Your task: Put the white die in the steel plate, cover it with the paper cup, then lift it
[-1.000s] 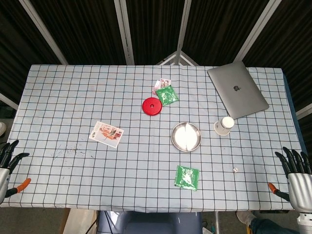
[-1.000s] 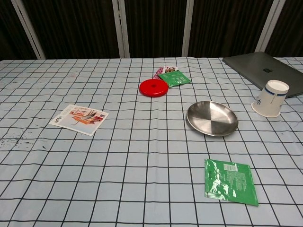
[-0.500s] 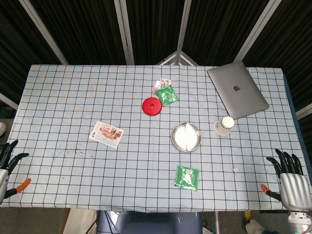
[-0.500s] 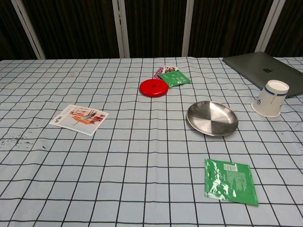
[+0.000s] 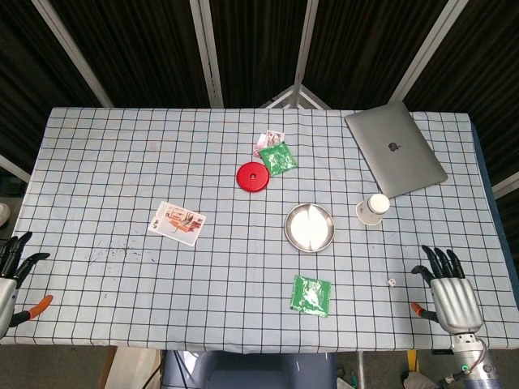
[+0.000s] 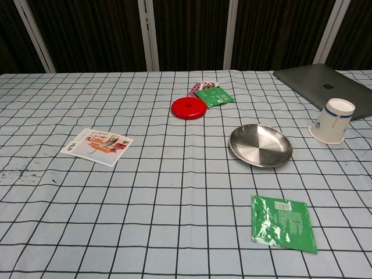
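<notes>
The white die (image 5: 391, 282) sits on the checked counter (image 5: 113, 162), well short of the steel plate (image 5: 309, 227) and paper cup (image 5: 373, 208). Our right hand (image 5: 450, 298), fingers spread and empty, lies just beside it, with the die toward the counter's middle; our left hand (image 5: 10, 271), also released, is far off.

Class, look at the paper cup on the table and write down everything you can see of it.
The paper cup is white with a thin blue band near one end. It stands upside down on the checked tablecloth, wide rim down, looking slightly tilted in the chest view. It sits just in front of the grey laptop and to the right of the steel plate, clear of the plate. Nothing holds it.
</notes>
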Controlling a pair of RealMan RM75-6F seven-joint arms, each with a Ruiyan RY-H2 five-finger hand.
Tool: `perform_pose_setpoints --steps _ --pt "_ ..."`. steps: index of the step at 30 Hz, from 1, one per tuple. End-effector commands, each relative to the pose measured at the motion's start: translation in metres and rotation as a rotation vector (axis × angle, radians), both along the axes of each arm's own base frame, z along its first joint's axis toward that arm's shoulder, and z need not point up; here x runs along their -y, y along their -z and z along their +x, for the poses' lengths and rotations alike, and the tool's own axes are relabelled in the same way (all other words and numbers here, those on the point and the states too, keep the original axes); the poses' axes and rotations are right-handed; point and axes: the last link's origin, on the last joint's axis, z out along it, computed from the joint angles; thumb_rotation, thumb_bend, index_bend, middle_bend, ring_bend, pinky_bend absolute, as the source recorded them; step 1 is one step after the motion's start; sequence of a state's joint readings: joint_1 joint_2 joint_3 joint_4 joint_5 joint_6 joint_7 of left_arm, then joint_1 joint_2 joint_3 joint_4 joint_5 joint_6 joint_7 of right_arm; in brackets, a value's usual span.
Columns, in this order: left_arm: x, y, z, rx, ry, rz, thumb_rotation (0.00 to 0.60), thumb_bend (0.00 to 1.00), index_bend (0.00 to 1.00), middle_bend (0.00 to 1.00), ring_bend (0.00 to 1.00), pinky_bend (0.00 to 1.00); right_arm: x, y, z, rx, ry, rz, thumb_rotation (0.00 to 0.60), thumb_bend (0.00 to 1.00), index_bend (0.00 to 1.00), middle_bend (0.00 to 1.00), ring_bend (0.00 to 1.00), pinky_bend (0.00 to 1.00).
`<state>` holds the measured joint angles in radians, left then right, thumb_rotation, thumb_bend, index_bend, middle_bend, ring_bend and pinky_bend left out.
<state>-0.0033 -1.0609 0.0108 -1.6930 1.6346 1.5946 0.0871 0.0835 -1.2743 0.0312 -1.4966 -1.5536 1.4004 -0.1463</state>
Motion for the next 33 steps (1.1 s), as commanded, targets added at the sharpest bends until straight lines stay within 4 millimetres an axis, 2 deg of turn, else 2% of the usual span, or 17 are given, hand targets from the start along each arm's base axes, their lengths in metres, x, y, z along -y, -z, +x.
perform_pose_setpoints --steps 1,12,20,33 --pt "-0.002 0.003 0.001 -0.011 -0.004 -0.010 0.600 0.27 0.24 0.00 0.00 0.13 0.016 0.016 -0.005 -0.051 -0.115 0.059 0.600 0.11 0.41 0.10 0.08 0.00" --pt "-0.003 0.009 0.002 -0.036 -0.008 -0.014 0.600 0.28 0.25 0.00 0.00 0.13 0.039 0.030 -0.018 -0.123 -0.178 0.178 0.600 0.14 0.41 0.10 0.08 0.00" --pt "-0.004 0.014 0.004 -0.049 -0.015 -0.012 0.600 0.28 0.25 0.00 0.00 0.13 0.044 0.043 -0.025 -0.136 -0.207 0.250 0.600 0.14 0.41 0.10 0.08 0.00" --pt "-0.003 0.020 0.006 -0.077 -0.029 -0.005 0.600 0.27 0.25 0.00 0.00 0.13 0.058 0.044 -0.036 -0.162 -0.219 0.280 0.600 0.20 0.41 0.10 0.08 0.00"
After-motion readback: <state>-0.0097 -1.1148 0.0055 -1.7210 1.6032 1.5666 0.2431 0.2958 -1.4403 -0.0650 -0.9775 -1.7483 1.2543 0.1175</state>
